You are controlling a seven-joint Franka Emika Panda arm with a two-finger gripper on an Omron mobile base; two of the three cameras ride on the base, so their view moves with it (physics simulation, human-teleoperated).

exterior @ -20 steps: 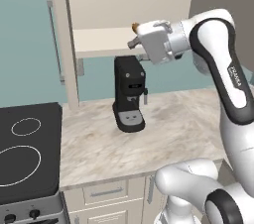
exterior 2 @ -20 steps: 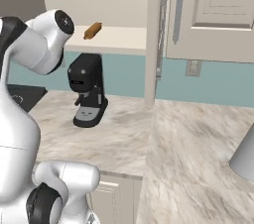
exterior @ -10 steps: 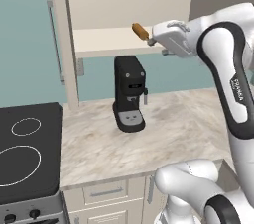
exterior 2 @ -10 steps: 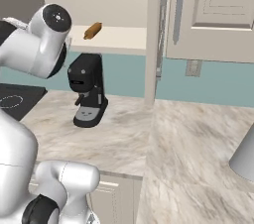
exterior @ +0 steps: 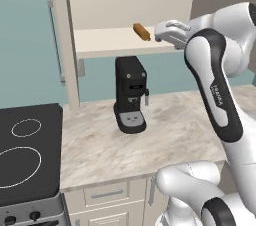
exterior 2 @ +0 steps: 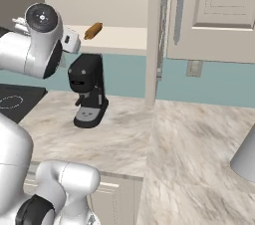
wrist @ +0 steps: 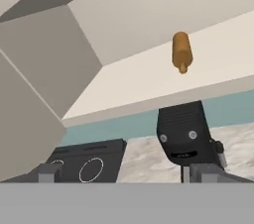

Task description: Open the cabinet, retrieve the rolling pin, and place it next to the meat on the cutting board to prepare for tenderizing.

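Cabinet (exterior: 125, 5) open; gripper (wrist: 129, 172), fingers apart, lining up on rolling pin (wrist: 181, 51) at 1 o'clock; next reach in, grab.

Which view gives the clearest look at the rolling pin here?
The hand view: the rolling pin lies unobstructed on the cabinet shelf, one knob visible. Both base views show it smaller, as an orange-brown stub on that shelf.

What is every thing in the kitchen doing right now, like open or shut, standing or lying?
Cream-beige wall cabinet: doors open, beige inside showing.
Small orange-brown wooden rolling pin: lying on the cabinet shelf, not held.
White arm's two-finger gripper: open, empty, still short of the rolling pin.
Black coffee machine: upright on the marble counter.
Black stovetop: nothing on it.
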